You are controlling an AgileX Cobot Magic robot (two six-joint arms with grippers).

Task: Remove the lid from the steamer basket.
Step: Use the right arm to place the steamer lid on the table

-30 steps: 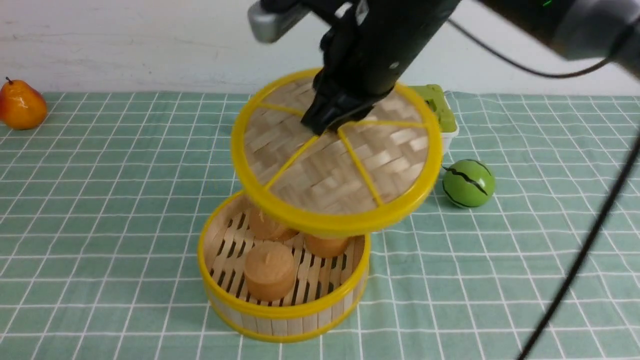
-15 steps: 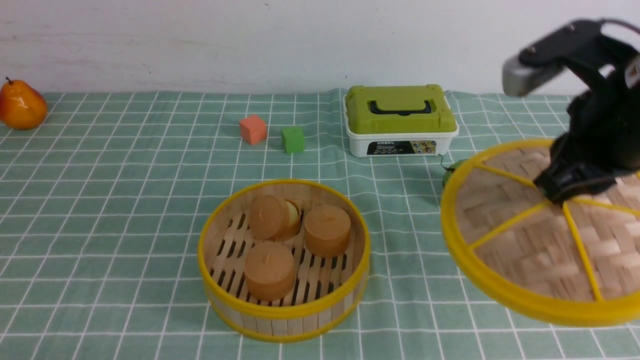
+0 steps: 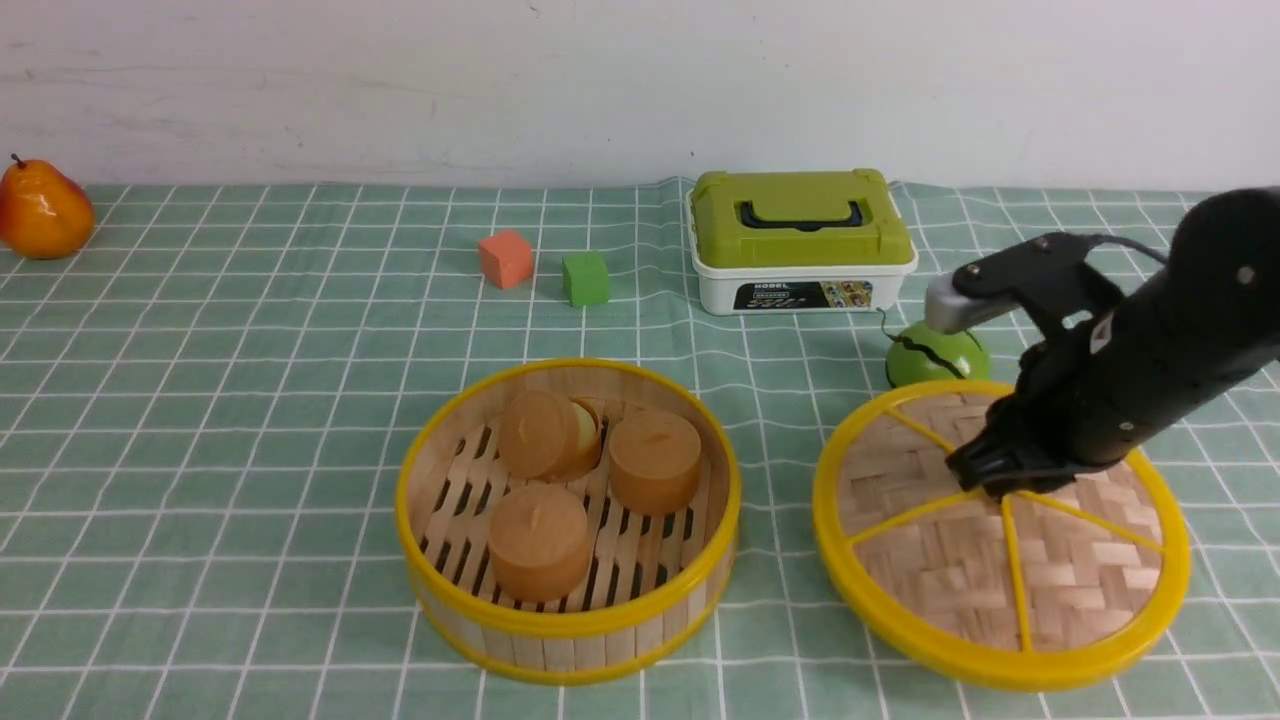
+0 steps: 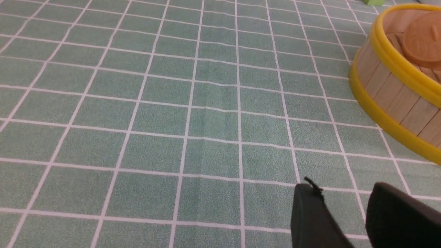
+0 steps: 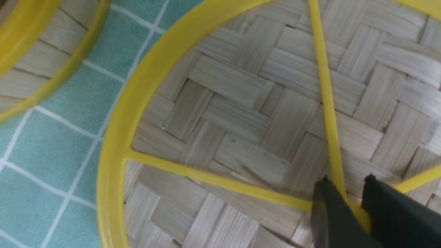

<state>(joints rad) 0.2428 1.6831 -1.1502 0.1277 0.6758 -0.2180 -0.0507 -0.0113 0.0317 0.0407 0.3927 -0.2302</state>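
Note:
The steamer basket (image 3: 570, 622) stands uncovered at the centre front of the green checked cloth, with three brown round cakes (image 3: 540, 540) on its slatted floor. The lid (image 3: 930, 560) hangs just above the cloth to the basket's right, slightly tilted and clear of the basket. My right gripper (image 3: 995, 480) is shut on the lid's yellow centre knob. The right wrist view shows its jaws (image 5: 346, 184) clamped on the knob, the woven lid (image 5: 234, 113) and the basket's edge (image 5: 38, 51). My left gripper (image 4: 339, 187) is open and empty over bare cloth beside the basket wall (image 4: 389, 100). It is out of the front view.
A white box with a green lid (image 3: 800, 240) stands behind the lid. A green watermelon toy (image 3: 925, 355) touches or nearly touches the lid's far rim. An orange cube (image 3: 505, 258) and a green cube (image 3: 585, 278) lie behind the basket. A pear (image 3: 40, 212) sits far left.
My right gripper carried the lid from above the basket to the right and down to just above the cloth. The basket and its cakes have not moved.

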